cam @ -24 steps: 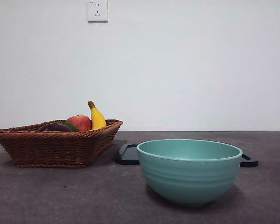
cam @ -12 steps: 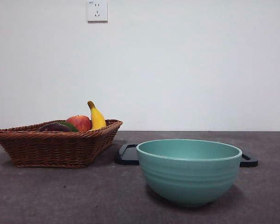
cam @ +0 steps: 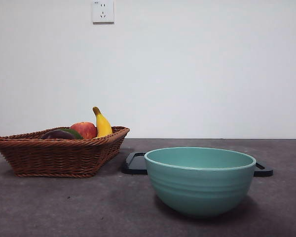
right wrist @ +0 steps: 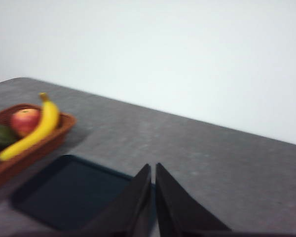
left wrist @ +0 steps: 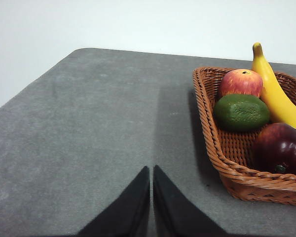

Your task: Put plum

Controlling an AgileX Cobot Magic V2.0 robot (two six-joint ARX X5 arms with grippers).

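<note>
Here the plum (left wrist: 281,148) lies against the basket (left wrist: 246,180) rim, both grippers' jaws pressed together, empty.

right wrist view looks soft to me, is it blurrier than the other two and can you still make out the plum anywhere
Yes: the right wrist view is blurred throughout, its basket and black tray smeared, no plum discernible there. The left wrist view is sharp, the plum glossy with small highlights. The front view is evenly lit, a soft shadow under the bowl.
</note>
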